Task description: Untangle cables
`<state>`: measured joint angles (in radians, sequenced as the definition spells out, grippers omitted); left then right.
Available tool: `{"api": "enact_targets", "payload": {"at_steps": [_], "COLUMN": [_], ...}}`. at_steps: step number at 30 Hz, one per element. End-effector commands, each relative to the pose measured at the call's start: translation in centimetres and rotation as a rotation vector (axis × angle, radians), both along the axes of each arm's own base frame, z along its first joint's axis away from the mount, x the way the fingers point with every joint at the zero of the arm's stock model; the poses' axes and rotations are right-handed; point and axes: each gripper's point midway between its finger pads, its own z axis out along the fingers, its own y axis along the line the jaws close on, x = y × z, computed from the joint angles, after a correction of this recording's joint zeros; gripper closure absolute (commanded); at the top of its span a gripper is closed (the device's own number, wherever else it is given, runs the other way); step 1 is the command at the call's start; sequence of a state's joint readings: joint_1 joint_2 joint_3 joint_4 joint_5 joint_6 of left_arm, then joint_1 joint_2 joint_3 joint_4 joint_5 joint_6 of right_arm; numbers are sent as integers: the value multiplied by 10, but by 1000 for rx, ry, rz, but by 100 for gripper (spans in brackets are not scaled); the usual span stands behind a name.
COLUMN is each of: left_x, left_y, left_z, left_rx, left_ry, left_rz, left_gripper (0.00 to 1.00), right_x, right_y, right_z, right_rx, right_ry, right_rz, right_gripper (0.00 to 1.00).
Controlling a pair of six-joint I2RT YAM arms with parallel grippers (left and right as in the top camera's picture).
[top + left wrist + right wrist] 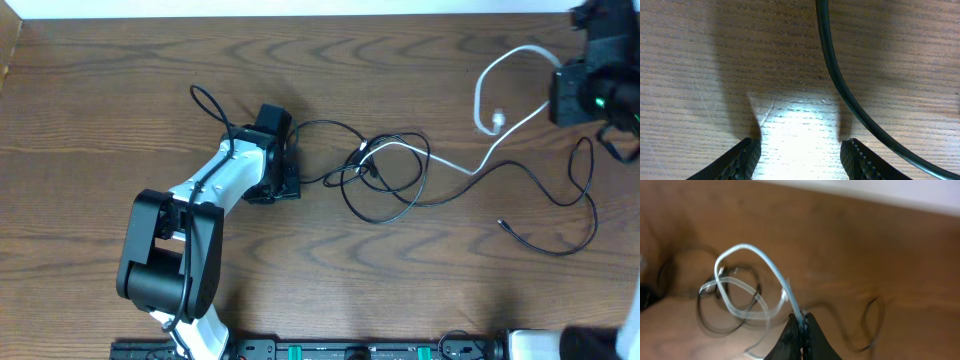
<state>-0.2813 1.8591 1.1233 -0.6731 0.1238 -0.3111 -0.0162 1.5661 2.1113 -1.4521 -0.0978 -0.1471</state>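
The cables lie mid-table: thin black cords tangled in loops, with one black strand trailing right to a small plug. A white cable runs out of the tangle, then rises in an arc to my right gripper. That gripper is at the far right edge and is shut on the white cable. My left gripper is low over the table just left of the tangle. It is open with only bare wood between the fingers. A black cable passes just outside its right finger.
The wooden table ends at a pale strip along the back edge. The left arm's own thicker black lead loops behind its wrist. The arm bases and a rail line the front edge.
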Motion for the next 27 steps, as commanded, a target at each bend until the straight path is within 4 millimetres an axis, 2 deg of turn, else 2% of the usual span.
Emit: {"api": "enact_targets", "payload": {"at_steps": [1,7,15,21,27], "left_x": [-3,-3,-3,-3,-2], "left_y": [6,6,6,6,6], "left_z": [-7,-7,-7,-7,-7], "left_rx": [26,26,26,25,24], "left_ry": [20,20,20,17,13], "left_rz": [8,8,8,9,9], "left_gripper": [43,43,43,43,43], "right_x": [9,24,39,45,46], "right_y": [10,10,10,19,29], "right_z": [-32,-105,-179,-217,-245], "right_rx": [70,77,89,150,180], "right_ry": [130,401,635,748,824], "right_rz": [15,6,-7,-36,-21], "right_gripper": [99,99,99,99,99]}}
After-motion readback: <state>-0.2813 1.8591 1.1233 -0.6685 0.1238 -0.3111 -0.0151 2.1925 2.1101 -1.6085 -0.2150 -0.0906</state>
